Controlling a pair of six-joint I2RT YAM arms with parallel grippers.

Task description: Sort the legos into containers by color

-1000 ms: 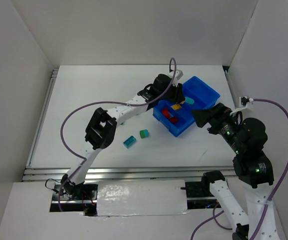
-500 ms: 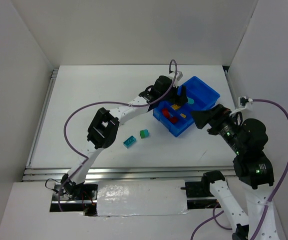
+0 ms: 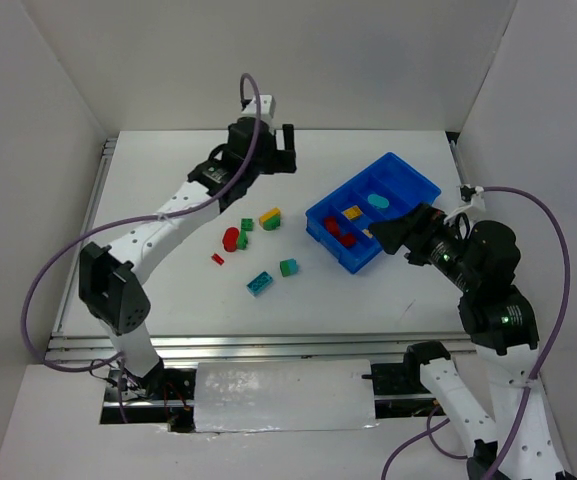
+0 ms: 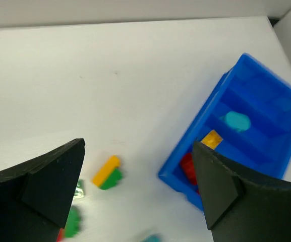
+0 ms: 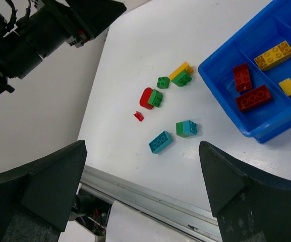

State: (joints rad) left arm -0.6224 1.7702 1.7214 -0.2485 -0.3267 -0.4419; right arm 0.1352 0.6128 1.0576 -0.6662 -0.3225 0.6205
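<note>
The blue tray [image 3: 408,178] lies right of centre. Its nearest compartment has two red legos [image 5: 254,98], the one beside it two yellow ones [image 5: 273,55], and the third a teal piece [image 3: 377,200]. Loose on the table lie a yellow-green brick [image 3: 269,218], a small green one [image 3: 246,225], a red-green one [image 3: 233,238], a tiny red piece [image 3: 218,258], a teal brick [image 3: 260,284] and a green-teal brick [image 3: 288,267]. My left gripper [image 3: 290,150] hangs open and holds nothing, high over the far table, left of the tray [image 4: 236,91]. My right gripper [image 3: 393,235] is open beside the tray's near corner.
White walls stand close on the left, far and right sides. A metal rail [image 5: 150,199] runs along the table's near edge. The left arm [image 3: 168,215] arches over the table's left half, its cable looping out to the left.
My left gripper opened over the tray, then swung away to the far left, uncovering the loose bricks. A yellow lego now lies in the tray. The right gripper edged slightly towards the tray.
</note>
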